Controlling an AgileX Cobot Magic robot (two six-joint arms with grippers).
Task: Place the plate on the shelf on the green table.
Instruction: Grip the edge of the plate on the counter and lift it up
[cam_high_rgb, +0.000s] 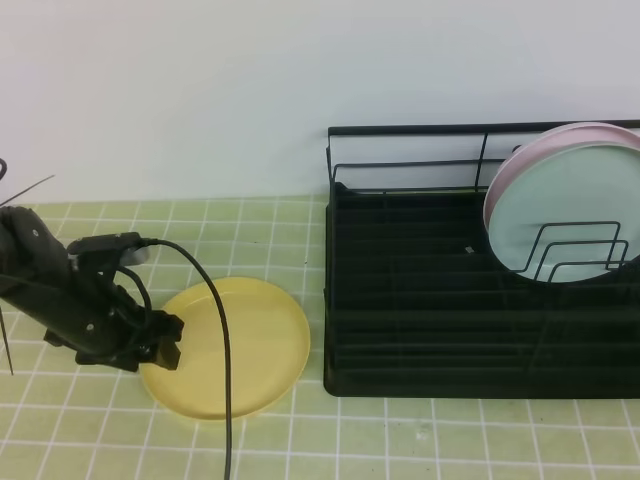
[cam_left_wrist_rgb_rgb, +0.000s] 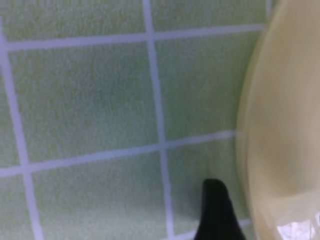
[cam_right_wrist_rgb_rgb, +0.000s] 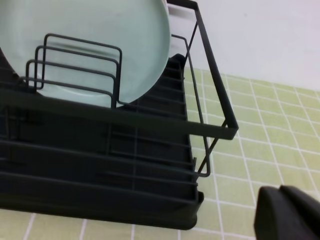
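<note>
Left gripper (cam_high_rgb: 165, 345) sits low at the plate's (cam_high_rgb: 240, 340) nine o'clock rim; I cannot tell whether its jaws are apart. That plate lies flat on the green table (cam_high_rgb: 400, 440), with the shelf (cam_high_rgb: 470, 300) at its three o'clock. I judge one finger must slide under the rim before closing.

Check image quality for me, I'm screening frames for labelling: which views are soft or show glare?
Left wrist: blurred, too close; plate rim soft, glare at its bottom edge. Right wrist: shelf fairly sharp, near fingertip defocused. Exterior high: evenly lit, slightly soft.
</note>
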